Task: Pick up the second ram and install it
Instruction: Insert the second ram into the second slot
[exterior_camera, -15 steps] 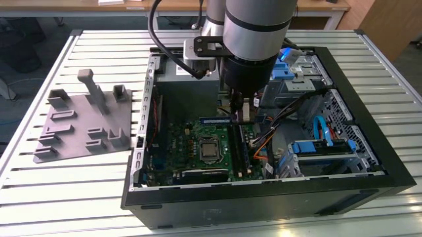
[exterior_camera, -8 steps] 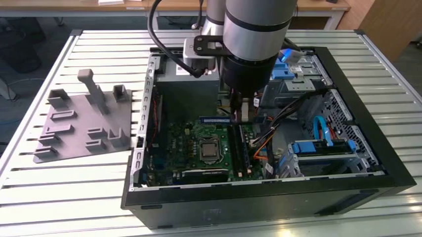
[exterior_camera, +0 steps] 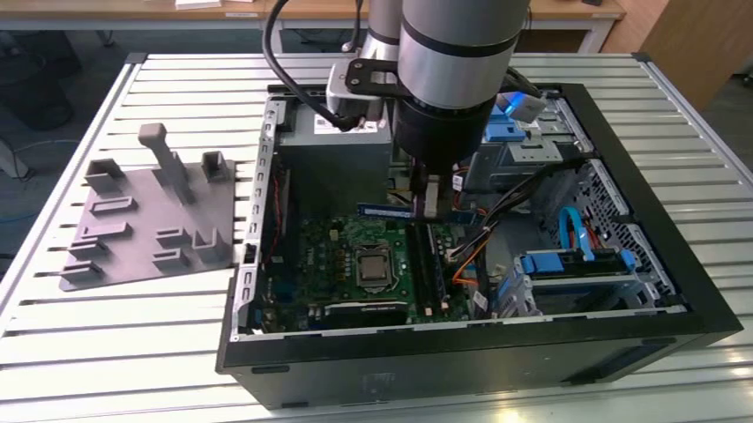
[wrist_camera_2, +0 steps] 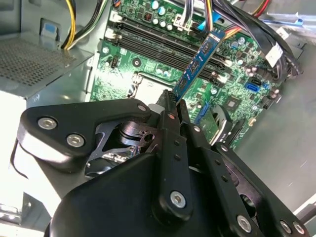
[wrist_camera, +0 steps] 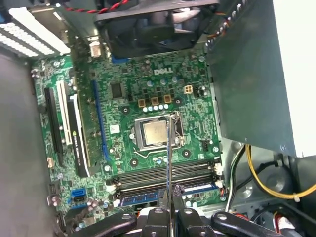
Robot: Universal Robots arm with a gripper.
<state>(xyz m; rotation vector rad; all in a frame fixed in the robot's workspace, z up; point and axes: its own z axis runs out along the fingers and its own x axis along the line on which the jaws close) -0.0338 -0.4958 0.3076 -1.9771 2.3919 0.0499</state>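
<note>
Pinching second ram point(wrist_camera_2: 197, 61) by flat faces, gripper point(wrist_camera_2: 171, 100) hangs it above motherboard slots point(wrist_camera: 168, 175), seemingly crosswise; contact edge left free for seating.

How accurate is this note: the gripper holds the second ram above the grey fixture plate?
Wrong on the place. In the exterior view the gripper holds the second ram above the green motherboard inside the case; the grey fixture plate lies outside the case, at the exterior view's left.
</note>
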